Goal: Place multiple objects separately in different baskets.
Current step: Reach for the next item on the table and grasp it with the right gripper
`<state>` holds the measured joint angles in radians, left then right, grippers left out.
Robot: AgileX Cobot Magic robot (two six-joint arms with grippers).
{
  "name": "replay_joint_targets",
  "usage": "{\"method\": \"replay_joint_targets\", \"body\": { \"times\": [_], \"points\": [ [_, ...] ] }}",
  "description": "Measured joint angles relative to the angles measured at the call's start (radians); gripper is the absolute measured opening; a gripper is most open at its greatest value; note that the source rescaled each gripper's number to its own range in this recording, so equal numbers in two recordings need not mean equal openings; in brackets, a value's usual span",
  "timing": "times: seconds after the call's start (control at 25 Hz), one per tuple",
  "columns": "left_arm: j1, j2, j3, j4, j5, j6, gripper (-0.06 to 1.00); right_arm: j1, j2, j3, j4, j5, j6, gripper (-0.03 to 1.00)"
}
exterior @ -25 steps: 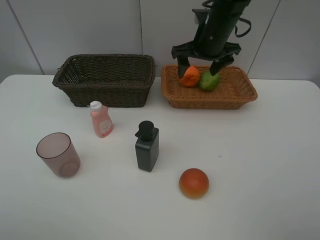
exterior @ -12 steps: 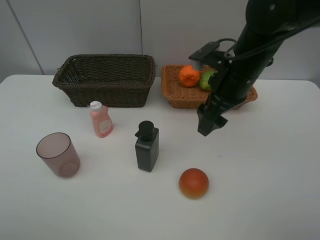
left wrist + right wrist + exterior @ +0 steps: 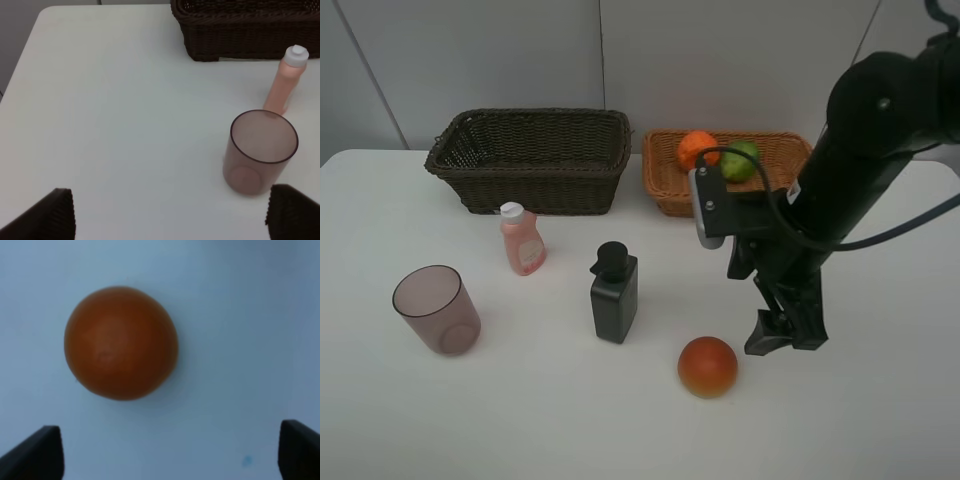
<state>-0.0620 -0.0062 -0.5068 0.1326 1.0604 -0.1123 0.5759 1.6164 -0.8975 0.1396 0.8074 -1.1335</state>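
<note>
Fruit (image 3: 708, 366), round and red-orange, sits on the white worktop (image 3: 880, 400) just beside the right hand (image 3: 785, 342), toward the middle of the overhead view. That hand hangs open and empty, tips pointing down. Being round, the fruit offers no long axis to match; the right arm is plainly nearer.

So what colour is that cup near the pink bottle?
The cup is a see-through mauve; the left wrist view shows it best.
</note>
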Motion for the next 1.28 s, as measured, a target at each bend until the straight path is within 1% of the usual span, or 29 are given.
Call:
{"method": "replay_joint_targets", "body": {
  "times": [0.12,0.2,0.44,0.64,0.88,1.12,1.28],
  "points": [
    [0.0,0.0,0.0,0.0,0.0,0.0,0.98,0.038,0.011,0.028,0.009,-0.071,-0.039,0.81],
    [0.0,0.0,0.0,0.0,0.0,0.0,0.98,0.053,0.026,0.041,0.009,-0.102,-0.052,0.81],
    [0.0,0.0,0.0,0.0,0.0,0.0,0.98,0.086,0.044,0.086,0.009,-0.15,-0.139,0.81],
    [0.0,0.0,0.0,0.0,0.0,0.0,0.98,0.086,0.044,0.105,0.009,-0.201,-0.153,0.81],
    [0.0,0.0,0.0,0.0,0.0,0.0,0.98,0.086,0.054,0.105,0.009,-0.211,-0.156,0.81],
    [0.0,0.0,0.0,0.0,0.0,0.0,0.98,0.117,0.079,0.108,0.01,-0.211,-0.16,0.81],
    [0.0,0.0,0.0,0.0,0.0,0.0,0.98,0.121,0.098,0.108,0.009,-0.211,-0.163,0.81]
  ]
}}
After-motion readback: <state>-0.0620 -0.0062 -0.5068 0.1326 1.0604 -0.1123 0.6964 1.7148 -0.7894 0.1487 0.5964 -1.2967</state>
